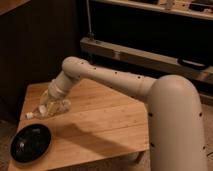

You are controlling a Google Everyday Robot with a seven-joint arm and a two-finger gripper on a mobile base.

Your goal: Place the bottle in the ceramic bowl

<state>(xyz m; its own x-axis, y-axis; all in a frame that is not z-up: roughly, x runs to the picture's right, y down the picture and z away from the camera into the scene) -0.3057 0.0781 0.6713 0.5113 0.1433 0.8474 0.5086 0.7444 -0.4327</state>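
Arm (115,80): one, white and thick, reaching from the right foreground across and down to the left part of the table.
Table (100,125): one, low, light wooden slats; it bears the bowl and lies under the gripper.
Ceramic bowl (30,143): one, wide, shallow, glossy black, at the table's front left corner. Judged heavy and steady enough to stay put when something is set in it, but hard and chippable, so the bottle should be lowered in, not dropped.
Gripper (50,107): one, at the end of the arm, over the left middle of the table, up and to the right of the bowl and apart from it. It is wrapped about the bottle's body; how tightly the fingers stand against it I cannot tell.
Bottle (42,111): one, small, clear-whitish, lying nearly level at the gripper, its white cap (30,115) pointing left toward the bowl's side. It is not yet in the bowl.
Bottle handling: judged light and thin-walled, so it likely gives under a hard squeeze; the smooth plastic looks slippery. The mid-body is the best place to hold, leaving the cap end free.
Count: one arm, one table, one bowl, one gripper, one bottle, one cap.
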